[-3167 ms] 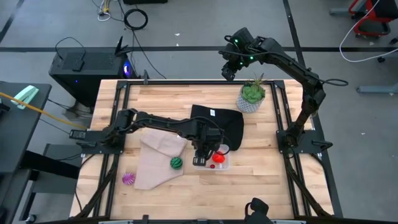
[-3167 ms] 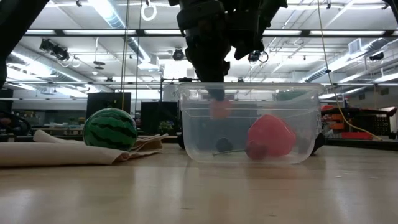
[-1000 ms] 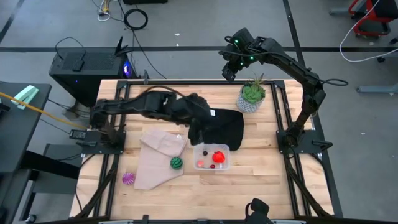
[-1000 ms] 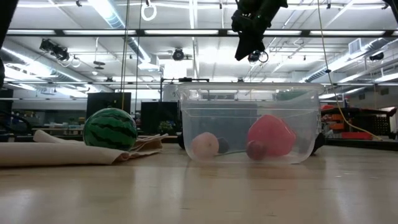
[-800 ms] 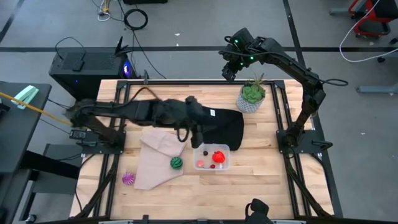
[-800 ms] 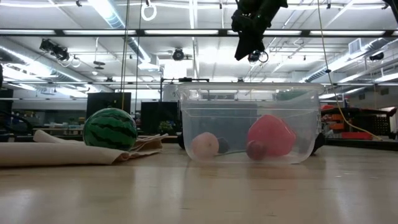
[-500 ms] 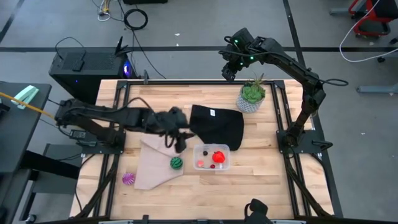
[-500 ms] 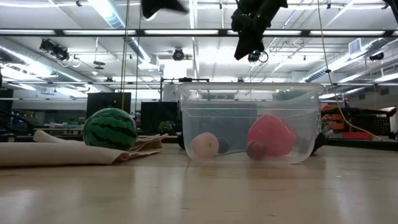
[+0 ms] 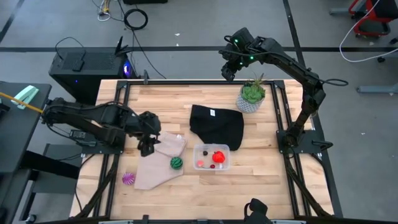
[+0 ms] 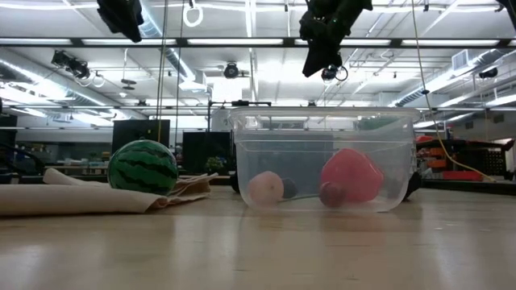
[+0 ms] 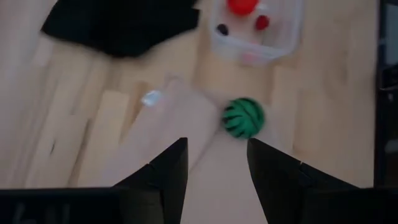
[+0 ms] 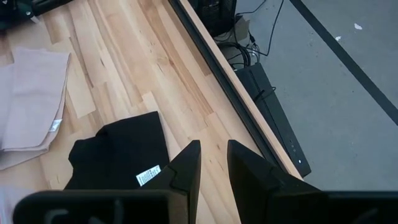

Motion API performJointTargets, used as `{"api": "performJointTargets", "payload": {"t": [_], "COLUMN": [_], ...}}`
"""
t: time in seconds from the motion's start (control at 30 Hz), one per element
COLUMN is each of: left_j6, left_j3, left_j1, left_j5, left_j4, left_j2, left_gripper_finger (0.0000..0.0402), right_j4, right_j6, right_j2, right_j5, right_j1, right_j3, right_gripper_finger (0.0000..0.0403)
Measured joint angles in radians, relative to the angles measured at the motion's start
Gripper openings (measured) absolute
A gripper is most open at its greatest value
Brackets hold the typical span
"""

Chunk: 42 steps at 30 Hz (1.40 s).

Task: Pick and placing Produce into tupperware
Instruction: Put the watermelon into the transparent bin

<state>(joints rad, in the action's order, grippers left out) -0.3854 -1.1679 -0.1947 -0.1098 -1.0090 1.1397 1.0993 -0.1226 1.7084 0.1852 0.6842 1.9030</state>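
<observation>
Already the red piece sits in the tupperware; striped ball and purple ball wait at nine o'clock; left gripper empty, jaws apart.

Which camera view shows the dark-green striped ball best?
The low view: the dark-green striped ball sits large and sharp on the beige cloth. The high view shows it tiny; the left wrist view shows it blurred; the right wrist view misses it.

Two dark jointed arms, black tools
</observation>
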Motion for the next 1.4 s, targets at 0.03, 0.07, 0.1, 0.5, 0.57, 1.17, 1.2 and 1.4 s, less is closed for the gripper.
{"api": "performJointTargets", "payload": {"t": [0.03,0.07,0.1,0.5,0.57,1.17,1.2,1.4], "left_j6": [0.007,0.018,0.029,0.164,0.164,0.168,0.162,0.118], "left_j3": [0.0,0.0,0.0,-0.006,-0.006,-0.007,-0.007,-0.007], "left_j1": [-0.001,-0.001,0.001,-0.006,-0.006,-0.013,-0.013,-0.013], "left_j5": [0.011,0.022,0.033,0.108,0.108,0.206,0.211,0.281], "left_j4": [0.012,0.015,0.015,0.045,0.077,0.2,0.209,0.238], "left_j2": [0.007,0.019,0.034,0.292,0.33,0.554,0.562,0.583], "left_gripper_finger": [0.0172,0.0172,0.0172,0.0232,0.0255,0.0396,0.0395,0.0397], "right_j4": [0.001,0.0,0.001,0.001,0.001,0.006,0.009,0.008], "right_j6": [0.0,0.0,0.0,0.018,0.018,-0.001,-0.003,-0.008], "right_j2": [0.0,0.0,0.0,0.0,0.0,0.0,0.0,0.0], "right_j5": [0.0,0.0,0.0,0.0,0.0,0.004,0.004,0.004], "right_j1": [0.0,0.0,0.0,-0.007,-0.013,-0.013,-0.013,-0.013], "right_j3": [0.0,0.0,0.0,0.0,0.0,0.0,0.0,0.0], "right_gripper_finger": [0.0087,0.0087,0.0087,0.0087,0.0087,0.0087,0.0087,0.0087]}}
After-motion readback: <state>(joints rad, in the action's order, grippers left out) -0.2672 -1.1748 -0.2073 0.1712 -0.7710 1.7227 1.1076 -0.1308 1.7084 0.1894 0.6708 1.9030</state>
